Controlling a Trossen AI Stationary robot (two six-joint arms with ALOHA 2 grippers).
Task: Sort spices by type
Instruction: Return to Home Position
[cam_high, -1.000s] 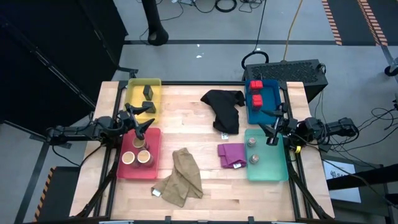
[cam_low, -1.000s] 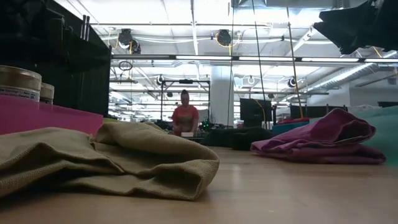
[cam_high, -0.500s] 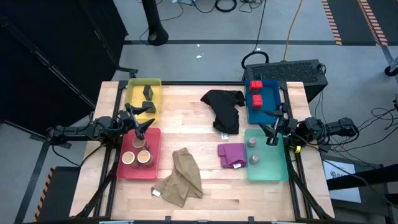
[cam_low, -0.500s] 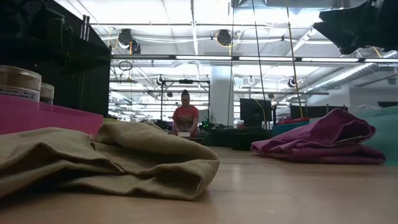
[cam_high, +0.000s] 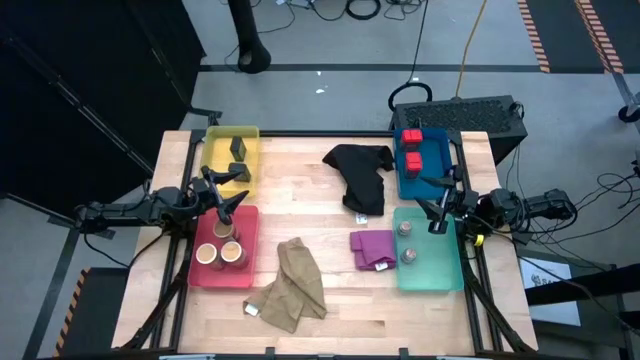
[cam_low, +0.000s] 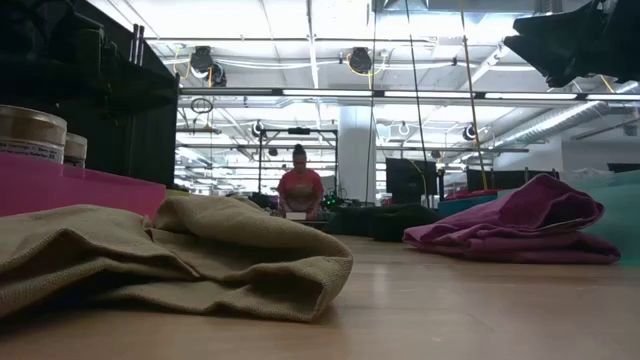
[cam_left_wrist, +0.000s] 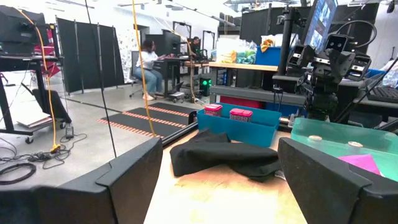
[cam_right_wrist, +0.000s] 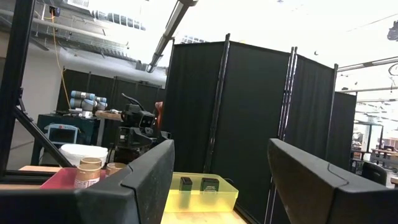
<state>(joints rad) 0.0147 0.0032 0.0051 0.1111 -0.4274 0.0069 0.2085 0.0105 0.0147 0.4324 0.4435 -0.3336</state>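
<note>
Wood-top table (cam_high: 320, 215) on a grey shop floor, cables around it, black partition screens on the left side. Left gripper (cam_high: 238, 187) hangs at the table's left edge, over the seam between the yellow tray (cam_high: 214, 150) and the red tray (cam_high: 250, 265), fingers spread apart, nothing held. Right gripper (cam_high: 425, 195) mirrors it at the right edge, over the seam between the blue tray (cam_high: 437, 170) and the teal tray (cam_high: 440, 260), fingers also apart and holding nothing. Both wrist views show a wide gap between the fingers. Spices are all in trays: two dark grey blocks (cam_high: 238, 146) in yellow, three tan cylinders (cam_high: 206, 254) in red, two red boxes (cam_high: 411, 137) in blue, two grey jars (cam_high: 405, 229) in teal. Loose on the table: black cloth (cam_high: 358, 175) mid-rear near the blue tray, purple cloth (cam_high: 372, 249) touching the teal tray's left wall, khaki cloth (cam_high: 295, 285) front-centre just beside the red tray. Low view: a person in a red top (cam_low: 300, 190) far back in the room.
</note>
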